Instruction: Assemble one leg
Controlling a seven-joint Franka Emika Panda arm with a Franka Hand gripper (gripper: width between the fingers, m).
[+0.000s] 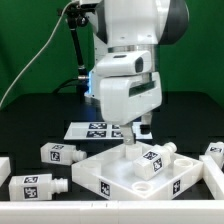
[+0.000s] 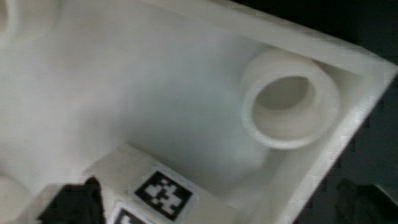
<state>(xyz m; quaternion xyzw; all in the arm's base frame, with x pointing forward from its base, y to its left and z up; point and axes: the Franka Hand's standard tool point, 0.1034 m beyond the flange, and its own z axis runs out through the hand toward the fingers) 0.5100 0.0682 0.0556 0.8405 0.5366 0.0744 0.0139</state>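
Gripper (image 1: 137,135) hanging over the white panel (image 1: 100,175), jaws standing wide apart and clasping nothing, leg (image 1: 153,161) lying on the panel just beside it, showing a black-and-white square tag (image 1: 152,156), another leg (image 1: 55,153) lying off the panel at the exterior view's left

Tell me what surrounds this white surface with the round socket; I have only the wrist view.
Observer: A leg lies on the panel, toward the exterior view's right.
Operator: List the loose legs nearby.
Observer: Two spare legs lie off the panel, at the exterior view's left.
Operator: Report the gripper.
Observer: The gripper is open and empty above the panel's far edge, with the marker board behind it.
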